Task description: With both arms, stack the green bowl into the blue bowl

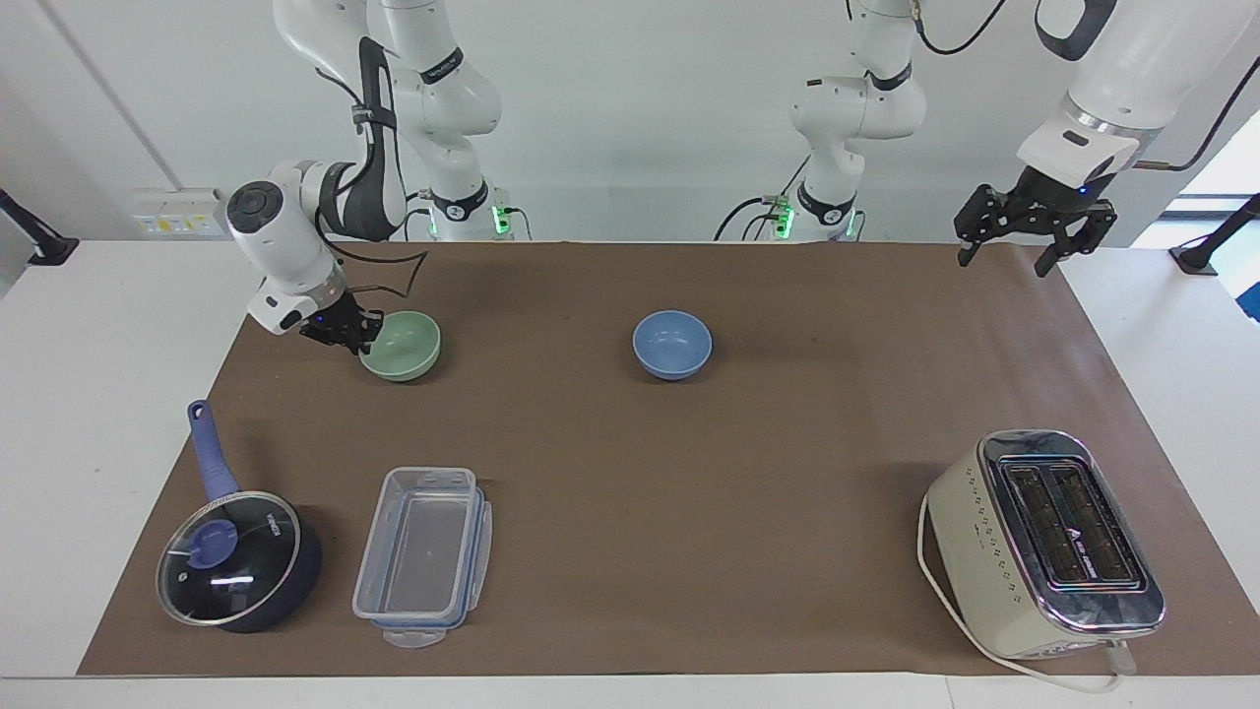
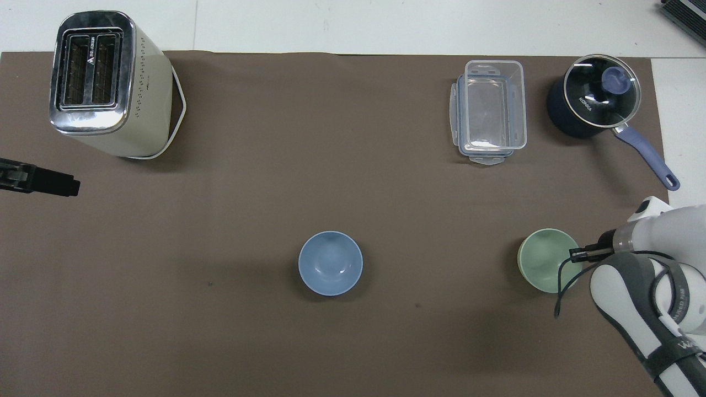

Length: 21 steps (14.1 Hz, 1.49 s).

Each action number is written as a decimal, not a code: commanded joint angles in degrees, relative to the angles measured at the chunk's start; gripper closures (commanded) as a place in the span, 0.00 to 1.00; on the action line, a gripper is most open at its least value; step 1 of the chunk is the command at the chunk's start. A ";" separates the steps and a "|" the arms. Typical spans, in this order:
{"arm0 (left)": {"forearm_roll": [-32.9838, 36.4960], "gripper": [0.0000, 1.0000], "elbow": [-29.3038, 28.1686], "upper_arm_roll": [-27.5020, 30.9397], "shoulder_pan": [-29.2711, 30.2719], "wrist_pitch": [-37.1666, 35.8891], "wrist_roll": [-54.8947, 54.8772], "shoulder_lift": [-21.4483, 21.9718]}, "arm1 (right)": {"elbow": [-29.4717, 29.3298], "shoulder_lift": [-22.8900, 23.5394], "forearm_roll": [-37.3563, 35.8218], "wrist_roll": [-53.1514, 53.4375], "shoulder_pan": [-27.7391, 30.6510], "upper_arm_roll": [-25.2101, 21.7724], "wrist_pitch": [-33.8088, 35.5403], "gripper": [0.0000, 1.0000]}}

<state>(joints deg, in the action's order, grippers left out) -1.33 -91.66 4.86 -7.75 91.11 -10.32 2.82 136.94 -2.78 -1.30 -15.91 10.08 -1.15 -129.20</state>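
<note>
Bowls sit apart on the brown tabletop [image 1: 689, 492] in the facing view: the green bowl [image 1: 404, 348] toward the right arm's end, the blue bowl [image 1: 672, 344] near the middle, both about equally near the robots. The right hand [image 1: 356, 335] is down at the green bowl's rim, its fingers pinched onto the rim on the side toward the table's end. The left hand [image 1: 1033, 233] hangs with fingers spread over the tabletop's edge at the left arm's end; that arm waits. Farther from the robots stand a lidded saucepan [image 1: 236, 551], a clear container [image 1: 423, 556] and a toaster [image 1: 1048, 547].

From overhead, the green bowl [image 2: 545, 262] rests upright on the tabletop [image 2: 353, 182] with the right hand [image 2: 580, 255] at its rim. The blue bowl [image 2: 330, 263] stands empty, well apart from it. Only the tip of the left hand [image 2: 55, 183] shows, near the toaster [image 2: 105, 82].
</note>
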 commanded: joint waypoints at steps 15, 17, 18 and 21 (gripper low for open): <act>0.71 0.00 1.57 -0.56 0.89 -1.72 -0.23 -0.54 | -22.07 -2.41 10.43 25.04 -19.21 3.17 21.97 1.00; 0.71 0.00 1.57 -0.56 0.89 -1.72 -0.23 -0.54 | -22.07 -1.61 10.62 30.48 -22.98 3.17 19.79 1.00; 0.71 0.00 1.57 -0.56 0.89 -1.72 -0.23 -0.54 | -22.07 -0.92 10.62 33.29 -25.18 3.17 18.82 1.00; 0.71 0.00 1.57 -0.56 0.89 -1.72 -0.23 -0.54 | -22.16 0.84 10.62 41.90 -31.77 3.17 15.30 1.00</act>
<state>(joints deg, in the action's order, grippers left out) -1.33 -91.66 4.86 -7.75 91.06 -10.32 2.82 115.65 -3.40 8.20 21.89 -18.87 2.29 -112.12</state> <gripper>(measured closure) 0.000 0.956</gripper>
